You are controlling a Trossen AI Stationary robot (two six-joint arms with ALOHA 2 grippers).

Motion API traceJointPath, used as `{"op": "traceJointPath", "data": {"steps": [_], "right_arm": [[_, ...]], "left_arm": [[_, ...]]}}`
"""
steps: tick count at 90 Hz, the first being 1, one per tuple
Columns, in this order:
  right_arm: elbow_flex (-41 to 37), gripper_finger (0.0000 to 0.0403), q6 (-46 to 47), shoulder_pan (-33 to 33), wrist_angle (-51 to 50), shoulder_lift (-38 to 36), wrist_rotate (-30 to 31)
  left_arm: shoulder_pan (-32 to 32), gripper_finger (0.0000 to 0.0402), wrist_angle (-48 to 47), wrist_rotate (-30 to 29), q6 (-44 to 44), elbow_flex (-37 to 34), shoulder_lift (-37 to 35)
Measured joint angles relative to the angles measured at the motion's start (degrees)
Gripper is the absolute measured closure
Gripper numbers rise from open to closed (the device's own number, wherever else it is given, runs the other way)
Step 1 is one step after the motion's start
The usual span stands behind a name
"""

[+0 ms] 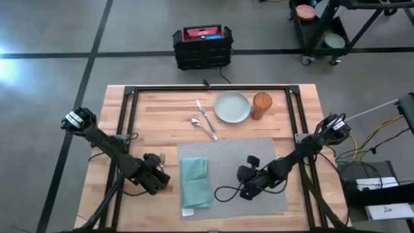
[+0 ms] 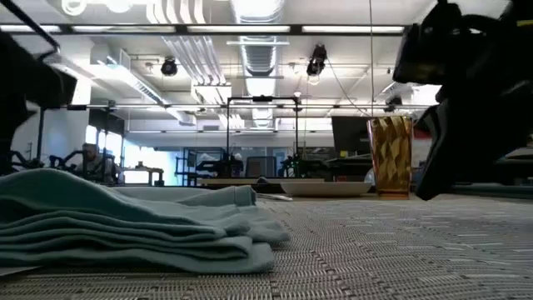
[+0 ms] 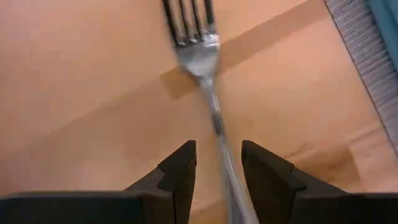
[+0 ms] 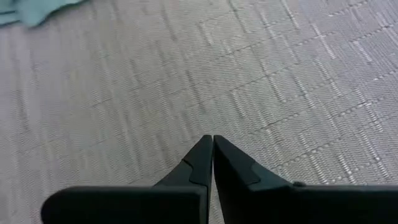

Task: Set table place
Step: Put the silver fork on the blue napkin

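Two arms work over the counter (image 1: pixel 149 107), a broad butcher-block top under a black frame. We find the grey placemat (image 1: pixel 259 150) laid at the near middle, with the teal napkin (image 1: pixel 195 183) folded on its left part. Both are soft and light; we judge they would drag or bunch if pushed, so an edge pinch suits them best.

Beyond the mat stand the pale plate (image 1: pixel 232 107) and, just beside it on the right, the amber glass (image 1: pixel 261 105), upright. We judge both hard, smooth and breakable: the plate wants a hold at its rim, the glass around its wall. The knife (image 1: pixel 206 116) and spoon (image 1: pixel 204 128) lie close together left of the plate, off the mat.

Smallest in hand is the fork (image 3: pixel 200 56), lying on bare wood just left of the mat. We judge it stiff, thin and slippery, sitting flat, so the handle is the place to take it. The left gripper (image 3: pixel 217 171) sits low over it, fingers narrowly parted, the handle running between them nearer one finger; we cannot confirm a firm clamp. The right gripper (image 4: pixel 212 155) rests low over the mat's weave, fingertips pressed together, holding nothing.
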Motion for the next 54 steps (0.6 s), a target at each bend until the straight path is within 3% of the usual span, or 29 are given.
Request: {"op": "traceJointPath", "data": {"steps": [34,43,54], "right_arm": [[-1.1,0.0403,-2.3,0.3,0.3,0.0,4.0],[-1.9,0.0403,-2.4,0.3,2.3,0.0,5.0],[-2.8,0.0403,-2.3,0.3,4.7,0.0,5.4]], "left_arm": [[1.4,0.0243,4.0,0.0,-0.6,-3.4,0.7],[1.5,0.0266,4.1,-0.2,-1.5,-3.7,1.3],[1.5,0.0324,4.1,-1.3,-2.7,-3.8,1.9]]}}
